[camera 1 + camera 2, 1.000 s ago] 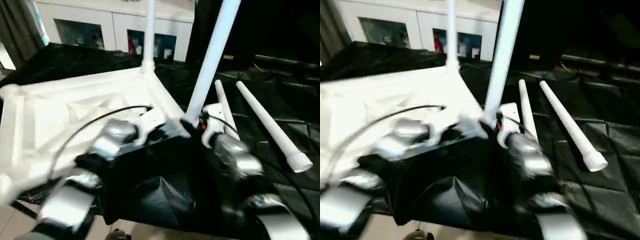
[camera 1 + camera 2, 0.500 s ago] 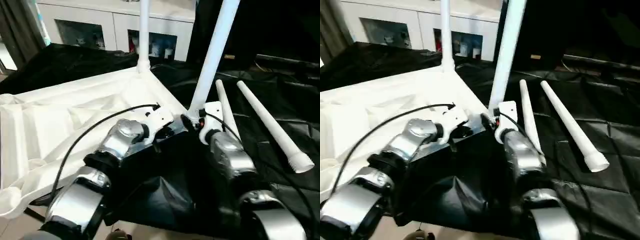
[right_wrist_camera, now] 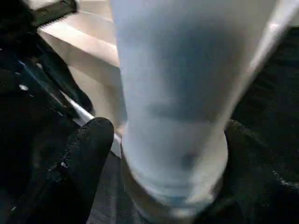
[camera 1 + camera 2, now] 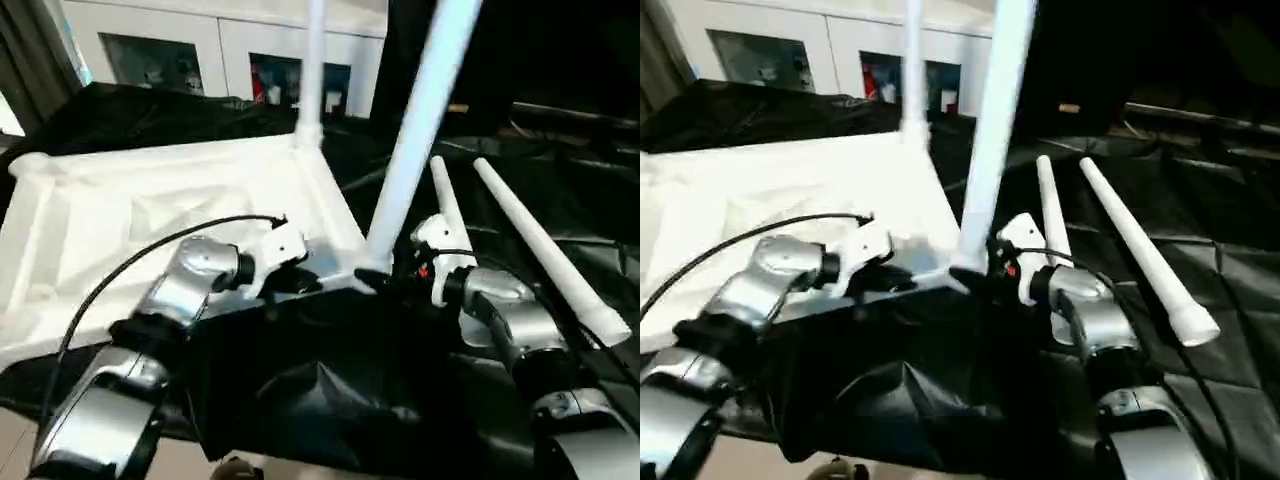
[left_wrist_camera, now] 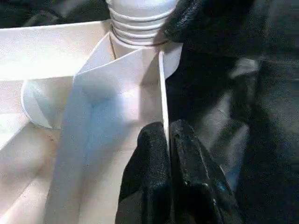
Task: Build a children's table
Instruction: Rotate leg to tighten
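Note:
The white table top (image 4: pixel 150 220) lies underside up on black cloth. Two of its legs stand upright in corner sockets, one at the far corner (image 4: pixel 314 60) and one at the near corner (image 4: pixel 415 140). Two loose legs (image 4: pixel 450 215) (image 4: pixel 545 250) lie on the cloth to the right. My left gripper (image 5: pixel 169 154) is shut on the top's thin side wall (image 5: pixel 161 93), just beside the near corner socket. My right gripper (image 3: pixel 173 140) is open, with one black finger (image 3: pixel 88 154) on each side of the near leg's base (image 3: pixel 177 154) and a slight gap on one side.
A white glass-door cabinet (image 4: pixel 200 50) stands behind the work. Black quilted cloth (image 4: pixel 300 380) covers the surface and hangs over its near edge. A black cable (image 4: pixel 130 270) loops over my left forearm.
My right gripper's fingers have spread wider around the near leg's base. My left gripper keeps its pinch on the wall. The view itself has barely shifted.

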{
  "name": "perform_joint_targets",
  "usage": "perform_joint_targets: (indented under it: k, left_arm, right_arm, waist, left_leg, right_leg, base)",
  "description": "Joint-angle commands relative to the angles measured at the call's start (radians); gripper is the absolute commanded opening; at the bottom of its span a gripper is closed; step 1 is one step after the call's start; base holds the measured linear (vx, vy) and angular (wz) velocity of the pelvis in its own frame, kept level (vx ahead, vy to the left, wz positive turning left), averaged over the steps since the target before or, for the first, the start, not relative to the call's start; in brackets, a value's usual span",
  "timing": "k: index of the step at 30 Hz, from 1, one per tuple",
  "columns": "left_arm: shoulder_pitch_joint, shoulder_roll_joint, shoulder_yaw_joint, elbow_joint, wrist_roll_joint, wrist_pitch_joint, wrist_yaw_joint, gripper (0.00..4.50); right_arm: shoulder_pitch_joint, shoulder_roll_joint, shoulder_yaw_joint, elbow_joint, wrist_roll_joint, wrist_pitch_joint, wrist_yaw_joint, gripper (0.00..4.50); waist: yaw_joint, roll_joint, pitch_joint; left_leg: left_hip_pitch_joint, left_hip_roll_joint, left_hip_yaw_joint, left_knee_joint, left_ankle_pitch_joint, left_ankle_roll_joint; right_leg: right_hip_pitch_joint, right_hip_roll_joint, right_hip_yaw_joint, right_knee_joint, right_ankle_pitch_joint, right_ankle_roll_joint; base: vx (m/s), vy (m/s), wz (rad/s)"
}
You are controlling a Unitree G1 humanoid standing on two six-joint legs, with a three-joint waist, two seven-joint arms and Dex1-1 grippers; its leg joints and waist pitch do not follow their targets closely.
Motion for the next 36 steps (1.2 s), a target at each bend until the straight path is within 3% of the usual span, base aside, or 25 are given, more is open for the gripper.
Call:
perform_joint_targets:
  k: [1,7,14,18,19,20,23,27,28,29,30,31,32,36]
  left_arm:
    - [0.031,-0.003,-0.009,-0.013,-0.036,-0.015,-0.040,0.00]
    - [0.041,0.002,-0.005,-0.027,-0.035,-0.009,-0.046,0.00]
    - [0.037,-0.007,-0.003,-0.023,-0.018,-0.005,0.005,0.00]
    - [-0.014,-0.064,0.014,0.059,0.031,0.023,0.192,0.00]
    - [-0.026,-0.077,0.013,0.076,0.044,0.025,0.230,0.00]
    - [-0.026,-0.077,0.013,0.076,0.044,0.025,0.230,0.00]
    - [-0.074,-0.144,0.003,0.138,0.086,0.061,0.382,0.00]
    - [-0.124,-0.233,0.006,0.194,0.096,0.086,0.498,0.00]
    - [-0.131,-0.246,0.004,0.199,0.095,0.086,0.496,0.00]
    - [-0.135,-0.259,-0.001,0.201,0.095,0.079,0.487,0.00]
    - [-0.137,-0.266,-0.007,0.200,0.095,0.070,0.473,0.00]
    - [-0.138,-0.271,-0.010,0.202,0.097,0.060,0.463,0.00]
    - [-0.137,-0.270,-0.012,0.203,0.097,0.053,0.452,0.00]
    - [-0.132,-0.251,-0.013,0.213,0.098,0.020,0.422,0.00]
  right_arm:
    - [0.010,-0.018,0.012,-0.023,0.005,0.009,0.034,3.53]
    - [0.015,-0.016,0.014,-0.029,0.011,0.021,0.053,3.11]
    - [0.019,0.003,0.007,-0.018,0.003,0.036,-0.003,2.74]
    - [0.004,0.087,-0.053,0.067,-0.025,0.054,-0.316,2.72]
    - [0.003,0.112,-0.071,0.081,-0.025,0.065,-0.389,2.72]
    - [0.003,0.112,-0.071,0.081,-0.025,0.065,-0.389,2.72]
    - [0.000,0.210,-0.124,0.136,-0.025,0.096,-0.657,2.72]
    - [-0.025,0.301,-0.150,0.183,-0.019,0.096,-0.816,2.72]
    - [-0.032,0.308,-0.140,0.189,-0.033,0.088,-0.828,2.72]
    - [-0.039,0.310,-0.121,0.189,-0.056,0.072,-0.830,2.72]
    - [-0.042,0.308,-0.105,0.181,-0.073,0.048,-0.823,2.72]
    - [-0.044,0.306,-0.095,0.173,-0.086,0.028,-0.821,3.07]
    - [-0.044,0.299,-0.087,0.163,-0.093,0.011,-0.804,3.28]
    - [-0.045,0.273,-0.081,0.152,-0.085,-0.017,-0.746,3.60]
  waist:
    - [0.006,-0.008,-0.058]
    - [0.012,-0.009,-0.057]
    - [0.011,-0.012,-0.058]
    - [0.004,-0.012,-0.051]
    - [0.001,-0.012,-0.050]
    - [-0.001,-0.014,-0.050]
    - [-0.007,-0.009,-0.048]
    - [-0.007,-0.008,-0.048]
    - [-0.007,-0.003,-0.050]
    - [-0.007,-0.005,-0.050]
    - [-0.005,0.002,-0.051]
    - [-0.005,-0.004,-0.052]
    - [-0.003,0.000,-0.052]
    - [-0.003,-0.003,-0.052]
  left_leg:
    - [0.017,0.050,-0.016,-0.053,-0.165,0.071]
    - [0.019,0.051,-0.017,-0.055,-0.178,0.054]
    - [0.017,0.049,-0.016,-0.053,-0.153,0.061]
    - [0.024,0.048,-0.018,-0.061,-0.211,0.028]
    - [0.026,0.049,-0.025,-0.067,-0.245,-0.006]
    - [0.027,0.048,-0.024,-0.067,-0.253,-0.009]
    - [0.033,0.047,-0.027,-0.072,-0.299,-0.031]
    - [0.038,0.046,-0.027,-0.073,-0.332,-0.040]
    - [0.032,0.045,-0.028,-0.073,-0.329,-0.038]
    - [0.029,0.045,-0.029,-0.075,-0.321,-0.035]
    - [0.029,0.044,-0.030,-0.074,-0.319,-0.035]
    - [0.028,0.044,-0.028,-0.073,-0.312,-0.025]
    - [0.027,0.043,-0.028,-0.072,-0.307,-0.022]
    - [0.024,0.043,-0.027,-0.071,-0.291,-0.009]
  right_leg:
    - [0.036,-0.073,0.039,-0.059,-0.051,-0.258]
    - [0.034,-0.075,0.040,-0.063,-0.096,-0.242]
    - [0.034,-0.073,0.040,-0.059,-0.068,-0.239]
    - [0.023,-0.076,0.044,-0.075,-0.189,-0.216]
    - [0.025,-0.081,0.043,-0.080,-0.265,-0.198]
    - [0.024,-0.080,0.043,-0.082,-0.274,-0.192]
    - [0.015,-0.080,0.045,-0.090,-0.325,-0.172]
    - [0.010,-0.078,0.047,-0.096,-0.327,-0.159]
    - [0.014,-0.077,0.047,-0.095,-0.307,-0.156]
    - [0.017,-0.077,0.046,-0.093,-0.295,-0.154]
    - [0.018,-0.077,0.046,-0.092,-0.283,-0.153]
    - [0.019,-0.077,0.047,-0.090,-0.253,-0.155]
    - [0.020,-0.079,0.047,-0.090,-0.248,-0.157]
    - [0.024,-0.078,0.046,-0.090,-0.235,-0.162]
  base:
    - [0.000,0.000,0.00]
    - [0.000,0.000,0.00]
    - [0.000,0.000,0.00]
    - [0.000,0.000,0.00]
    - [0.000,0.000,0.00]
    - [0.000,0.000,0.00]
    - [0.000,0.000,0.00]
    - [0.000,0.000,0.00]
    - [0.000,0.000,0.00]
    - [0.000,0.000,0.00]
    - [0.000,0.000,0.00]
    - [0.000,0.000,0.00]
    - [0.000,0.000,0.00]
    - [0.000,0.000,0.00]
